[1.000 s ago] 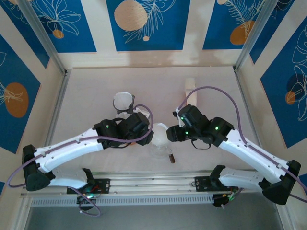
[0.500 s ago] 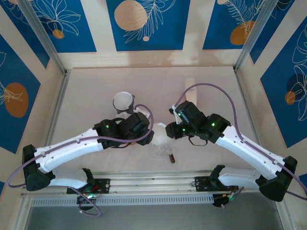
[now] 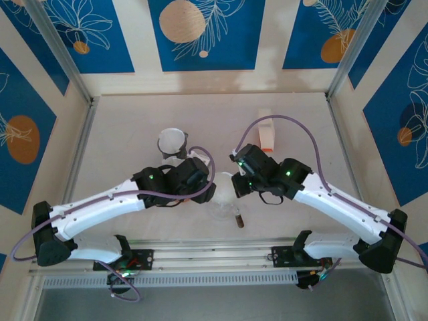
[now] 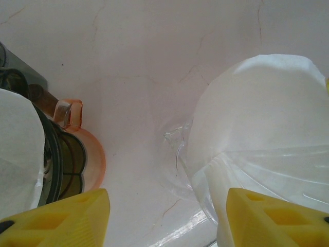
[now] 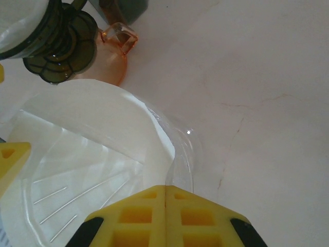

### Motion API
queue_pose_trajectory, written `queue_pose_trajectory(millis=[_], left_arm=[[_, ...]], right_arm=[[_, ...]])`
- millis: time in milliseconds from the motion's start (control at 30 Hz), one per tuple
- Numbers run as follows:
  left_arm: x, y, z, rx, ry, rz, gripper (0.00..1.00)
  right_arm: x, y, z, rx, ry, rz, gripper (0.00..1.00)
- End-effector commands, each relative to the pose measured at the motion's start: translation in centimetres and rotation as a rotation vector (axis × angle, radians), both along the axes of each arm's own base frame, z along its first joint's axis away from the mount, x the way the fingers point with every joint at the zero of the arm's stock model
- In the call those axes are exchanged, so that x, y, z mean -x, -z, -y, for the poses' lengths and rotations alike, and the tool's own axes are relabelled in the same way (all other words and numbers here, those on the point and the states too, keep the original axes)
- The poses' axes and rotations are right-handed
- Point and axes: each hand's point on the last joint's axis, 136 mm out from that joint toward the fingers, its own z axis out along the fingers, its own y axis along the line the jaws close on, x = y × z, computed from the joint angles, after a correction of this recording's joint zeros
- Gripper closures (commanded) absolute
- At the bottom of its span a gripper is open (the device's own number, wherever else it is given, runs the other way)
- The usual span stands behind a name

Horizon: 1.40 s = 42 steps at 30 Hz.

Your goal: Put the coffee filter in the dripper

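Near the middle of the surface (image 3: 134,120), a little toward its near edge, the left arm (image 3: 107,204) and the right arm (image 3: 334,200) meet head-on over a clear dripper (image 3: 224,207). The coffee filter (image 3: 223,180) sits in that dripper as a white paper cone. Its upper part stands above the clear ribbed wall, and one side is folded flat.

In the right wrist view, the right fingers (image 5: 144,211) are clenched together, their 2 yellow tips meeting in a thin seam. The edge of the coffee filter (image 5: 97,113) runs down into that seam beside the dripper's rim (image 5: 185,149), so they look pinched on the paper.

In the left wrist view, the left fingers (image 4: 72,216) are released and spread wide, with bare surface (image 4: 154,51) showing in the gap between them. The coffee filter (image 4: 262,118) and the dripper (image 4: 177,149) lie just beside the finger on the right of that view. The picture does not show whether that finger touches the dripper.

A second dripper (image 4: 67,159), smoky dark with an orange foot and handle, stands near the other finger and has its own white paper (image 4: 15,149) inside. From the right wrist, this second dripper (image 5: 61,46) is close beside the clear one.

A white and orange box (image 3: 266,137) stands farther toward the far edge, right of centre. A small dark brown item (image 3: 239,219) lies near the near edge, too small to tell.
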Motion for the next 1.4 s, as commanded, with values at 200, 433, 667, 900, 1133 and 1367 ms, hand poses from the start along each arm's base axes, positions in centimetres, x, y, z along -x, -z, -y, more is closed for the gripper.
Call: queue_pose_trajectory(millis=[200, 433, 667, 900, 1133, 1367], left_arm=[[0.1, -1.5, -0.1, 0.061, -0.016, 0.022, 0.32], [0.0, -0.6, -0.6, 0.001, -0.025, 0.015, 0.28], [0.1, -0.5, -1.5, -0.026, -0.037, 0.016, 0.32], [0.3, -1.1, -1.2, 0.004, -0.031, 0.013, 0.3], [0.1, -2.5, -1.1, 0.059, -0.036, 0.043, 0.25], [0.3, -3.1, 0.4, 0.12, 0.001, 0.031, 0.41]], right_arm=[[-0.3, -0.7, 0.1, 0.059, -0.003, 0.049, 0.98], [-0.1, -0.7, -0.1, 0.051, -0.005, 0.043, 0.98], [0.0, -0.4, -0.1, 0.055, -0.003, 0.034, 0.98], [0.0, -0.2, -0.2, 0.054, -0.005, 0.028, 0.98], [0.1, -0.1, -0.2, 0.053, -0.005, 0.022, 0.98], [0.1, -0.1, -0.2, 0.054, -0.002, 0.021, 0.98]])
